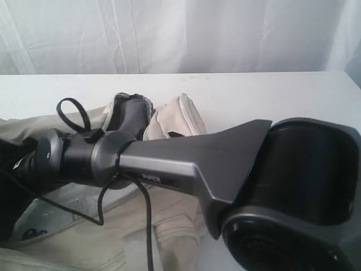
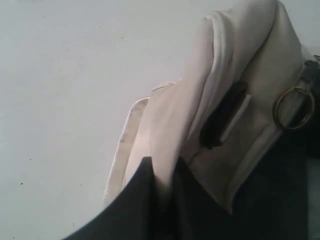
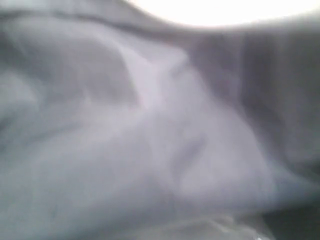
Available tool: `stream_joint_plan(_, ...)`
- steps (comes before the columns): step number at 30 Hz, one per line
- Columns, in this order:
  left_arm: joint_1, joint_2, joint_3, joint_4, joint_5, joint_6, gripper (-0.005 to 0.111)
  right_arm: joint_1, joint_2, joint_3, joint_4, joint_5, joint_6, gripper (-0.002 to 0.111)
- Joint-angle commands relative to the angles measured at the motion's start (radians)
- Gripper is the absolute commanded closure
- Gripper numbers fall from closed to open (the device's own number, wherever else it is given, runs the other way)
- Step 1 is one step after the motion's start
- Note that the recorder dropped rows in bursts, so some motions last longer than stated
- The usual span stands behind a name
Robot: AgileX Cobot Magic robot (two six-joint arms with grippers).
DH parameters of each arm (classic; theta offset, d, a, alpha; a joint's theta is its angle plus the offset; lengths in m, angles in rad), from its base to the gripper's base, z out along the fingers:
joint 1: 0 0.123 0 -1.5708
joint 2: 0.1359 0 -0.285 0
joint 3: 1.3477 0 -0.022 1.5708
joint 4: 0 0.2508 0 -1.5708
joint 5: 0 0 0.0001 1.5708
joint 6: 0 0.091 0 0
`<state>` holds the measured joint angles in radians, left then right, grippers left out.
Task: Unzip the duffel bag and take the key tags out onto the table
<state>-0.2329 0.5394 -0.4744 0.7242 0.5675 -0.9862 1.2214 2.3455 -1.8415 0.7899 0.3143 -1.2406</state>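
Right arm [image 1: 186,161]: dark housing filling the near right corner, reaching left across the duffel bag [image 1: 169,231], wrist end down at the bag's mouth.
Right gripper: fingers not visible; wrist view filled with blurred grey lining [image 3: 150,140]; cannot tell whether open or closed.
Left gripper [image 2: 161,172]: seemingly clamped on a cream fold at the bag's end, near the strap ring [image 2: 292,107]; that end standing raised above the table [image 1: 254,96].
Duffel bag: slumped along the near edge toward the near left corner; mouth apparently parted, with grey lining exposed.
Key tags: not surely seen; bluish blobs [image 1: 29,232] on the lining by the near left corner possibly them, too blurred to say.
Handling, bag: judged soft, limp and light; likely to sag shut unless held at a seam or webbing.
Handling, tags: judged small, light, hard plastic, prone to slip; best pinched at the ring or across the bunch, then lifted clear of the lining.
Drop spot: bare table toward the far edge, well apart from the bag.
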Motion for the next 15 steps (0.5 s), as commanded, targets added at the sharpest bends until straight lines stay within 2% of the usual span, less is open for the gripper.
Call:
stream_joint_plan(1,0.001,-0.013,-0.002,0.028,-0.022,-0.001,0.107,0.058,0.033,-0.001,0.006,-0.193,-0.015,0.021)
stream_joint_plan(2,0.001,-0.013,-0.002,0.028,-0.022,-0.001,0.107,0.067,0.043,-0.001,0.006,-0.258,-0.013,0.026)
stream_joint_plan(4,0.001,-0.013,-0.002,0.033,-0.022,-0.001,0.107,0.066,0.051,-0.001,0.013,-0.278,-0.002,0.041)
stream_joint_plan(11,0.001,-0.013,-0.002,0.038,-0.022,-0.001,0.107,0.002,0.022,-0.001,0.021,-0.138,0.252,0.104)
stream_joint_plan(12,0.001,-0.013,-0.002,0.038,-0.020,-0.001,0.107,-0.008,0.011,-0.001,0.021,-0.116,0.277,0.108)
stream_joint_plan(15,0.001,-0.013,-0.002,0.044,-0.016,-0.001,0.107,-0.047,-0.042,-0.001,0.011,-0.010,0.302,0.108)
